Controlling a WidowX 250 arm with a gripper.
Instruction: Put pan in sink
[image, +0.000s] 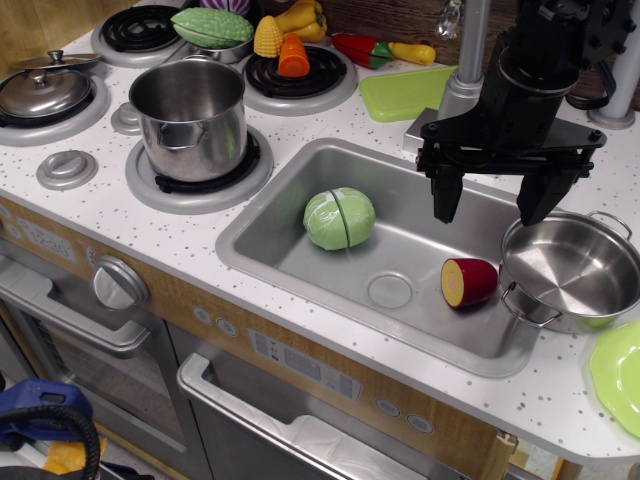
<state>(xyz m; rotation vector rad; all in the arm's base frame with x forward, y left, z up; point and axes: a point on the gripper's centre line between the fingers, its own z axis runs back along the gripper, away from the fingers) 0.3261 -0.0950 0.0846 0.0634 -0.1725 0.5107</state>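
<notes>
So our stainless pan (575, 270) sits upright on the counter, hanging over the right edge of the sink (300, 255), its 2 loop handles lined up roughly front-left to back-right. The gripper (492, 200) hovers just above its back-left rim, jaws spread wide and holding nothing. We figure it needs to drop a bit right onto that rim.

The pan (575, 270) is a wide, shallow, shiny steel one with two small loop handles, upright and empty, at the right of the frame, overlapping the right rim of the sink (270, 225). The sink is a grey rectangular basin with a round drain, mid-frame.
</notes>
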